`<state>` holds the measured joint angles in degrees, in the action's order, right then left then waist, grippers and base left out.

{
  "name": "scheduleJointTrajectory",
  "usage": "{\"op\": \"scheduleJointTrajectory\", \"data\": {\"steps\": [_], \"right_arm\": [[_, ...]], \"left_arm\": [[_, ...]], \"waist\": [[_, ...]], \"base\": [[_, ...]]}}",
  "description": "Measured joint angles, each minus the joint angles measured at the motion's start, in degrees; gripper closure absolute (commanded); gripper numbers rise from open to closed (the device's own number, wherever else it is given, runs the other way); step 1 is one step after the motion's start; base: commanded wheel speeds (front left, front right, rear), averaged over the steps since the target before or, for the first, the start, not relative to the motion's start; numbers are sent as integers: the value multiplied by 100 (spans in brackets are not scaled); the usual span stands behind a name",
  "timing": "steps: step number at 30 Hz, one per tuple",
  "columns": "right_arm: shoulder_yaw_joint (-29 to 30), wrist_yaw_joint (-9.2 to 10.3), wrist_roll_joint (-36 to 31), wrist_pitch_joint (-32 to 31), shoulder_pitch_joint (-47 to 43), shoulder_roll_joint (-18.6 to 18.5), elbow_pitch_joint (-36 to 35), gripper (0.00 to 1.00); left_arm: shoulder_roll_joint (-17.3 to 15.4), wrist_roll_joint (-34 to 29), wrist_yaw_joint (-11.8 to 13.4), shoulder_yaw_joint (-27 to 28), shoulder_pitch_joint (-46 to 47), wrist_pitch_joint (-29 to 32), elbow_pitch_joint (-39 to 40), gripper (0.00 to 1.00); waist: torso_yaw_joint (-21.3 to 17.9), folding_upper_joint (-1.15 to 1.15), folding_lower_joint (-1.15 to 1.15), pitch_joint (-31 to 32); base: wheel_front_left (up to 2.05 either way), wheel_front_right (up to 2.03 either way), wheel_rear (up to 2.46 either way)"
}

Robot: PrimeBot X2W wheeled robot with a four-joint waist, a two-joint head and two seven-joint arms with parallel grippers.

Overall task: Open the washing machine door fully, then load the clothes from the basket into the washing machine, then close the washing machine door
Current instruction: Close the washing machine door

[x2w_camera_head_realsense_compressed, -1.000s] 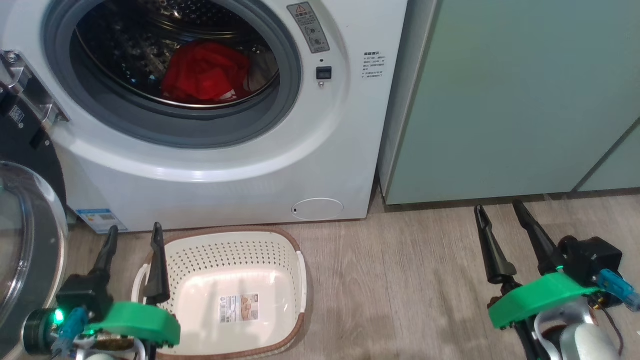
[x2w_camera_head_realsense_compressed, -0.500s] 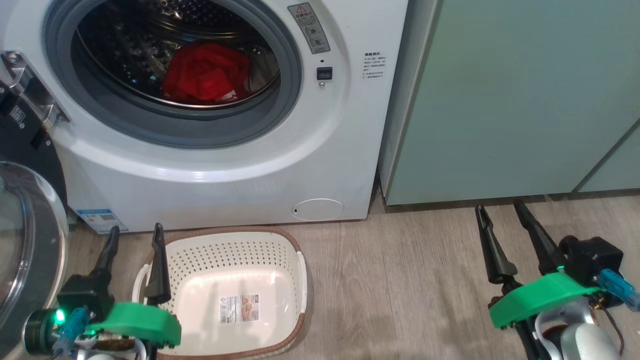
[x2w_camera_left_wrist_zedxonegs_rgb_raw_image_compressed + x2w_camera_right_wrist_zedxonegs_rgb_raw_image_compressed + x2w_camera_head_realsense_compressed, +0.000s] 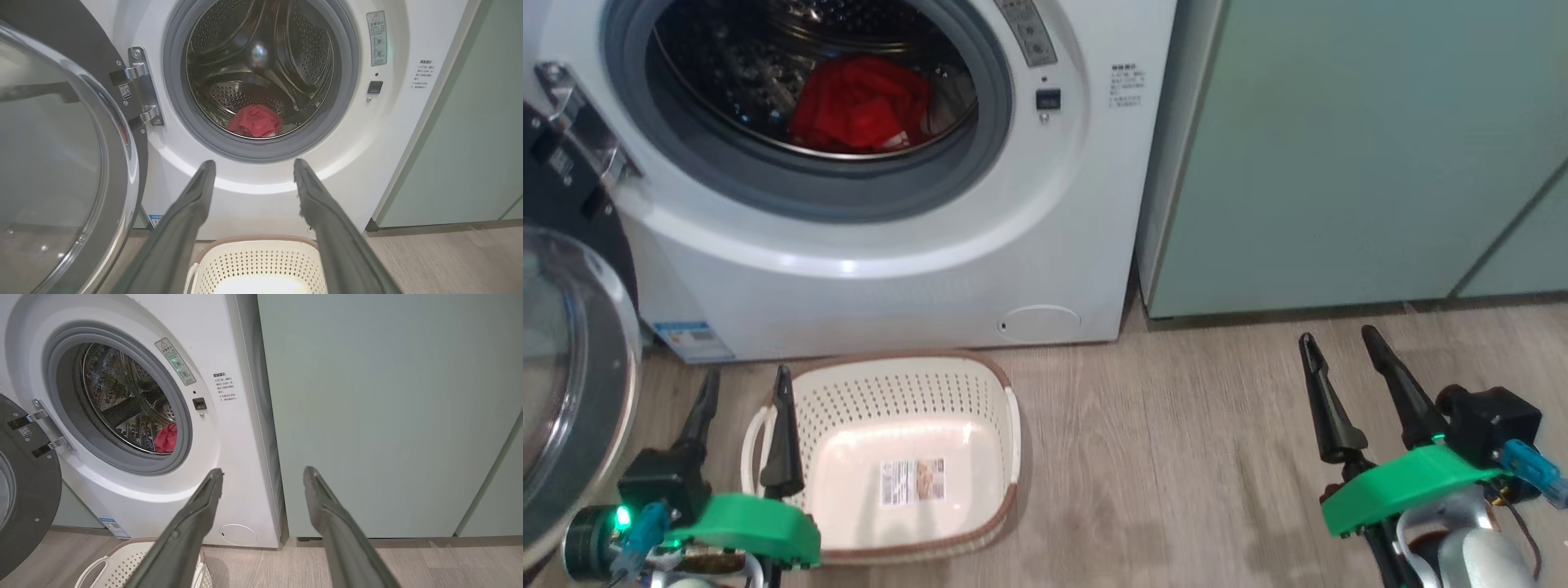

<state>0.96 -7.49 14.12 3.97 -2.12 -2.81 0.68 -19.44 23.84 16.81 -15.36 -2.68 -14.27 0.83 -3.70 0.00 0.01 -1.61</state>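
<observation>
1. Compared with half a second before, the whole head view has slid: the washing machine [image 3: 890, 269], the basket [image 3: 907, 357] and the floor [image 3: 1176, 457] all sit a little higher in the picture. This is the camera moving, not the things. Both grippers keep their places in the picture.
2. The left gripper [image 3: 747, 374] is at the lower left with its two fingers spread and nothing between them. In the head view its inner finger overlaps the basket's left handle.
3. The right gripper [image 3: 1338, 335] hangs over bare floor at the lower right, well apart from the basket. Its fingers are also spread and hold nothing.
4. The washing machine door [image 3: 564, 367] is swung wide out on its hinge [image 3: 580, 122], at the robot's left. Its domed glass is turned away from the machine's front, toward the room.
5. The round opening with the grey gasket [image 3: 849, 196] faces the robot. The clothes [image 3: 862, 102] lie as a red heap low in the steel drum, behind the gasket's lower edge.
6. The basket stands upright on the floor just before the machine, below the opening, with its mouth up. A paper label [image 3: 913, 480] lies on its bare bottom. Which side of it is the longer I cannot tell.
7. The small round flap [image 3: 1040, 322] is low on the machine's front, near the lower right corner. A blue-and-white sticker [image 3: 690, 336] sits at the lower left corner.
8. Pale green cabinets [image 3: 1339, 147] stand just beside the machine on the right.
</observation>
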Motion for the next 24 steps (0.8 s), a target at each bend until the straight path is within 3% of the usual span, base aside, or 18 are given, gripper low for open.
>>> {"op": "scheduleJointTrajectory", "data": {"steps": [11,24], "right_arm": [[1,0,9,7,-3,2,14,0],[15,0,56,15,-37,7,48,0]], "left_arm": [[-15,86,-57,-75,-1,8,7,0],[-29,87,-57,-97,-3,8,7,0]], "waist": [[-5,0,-1,-14],[5,0,-1,28]], "base": [[-167,167,0],[-16,16,0]]}}
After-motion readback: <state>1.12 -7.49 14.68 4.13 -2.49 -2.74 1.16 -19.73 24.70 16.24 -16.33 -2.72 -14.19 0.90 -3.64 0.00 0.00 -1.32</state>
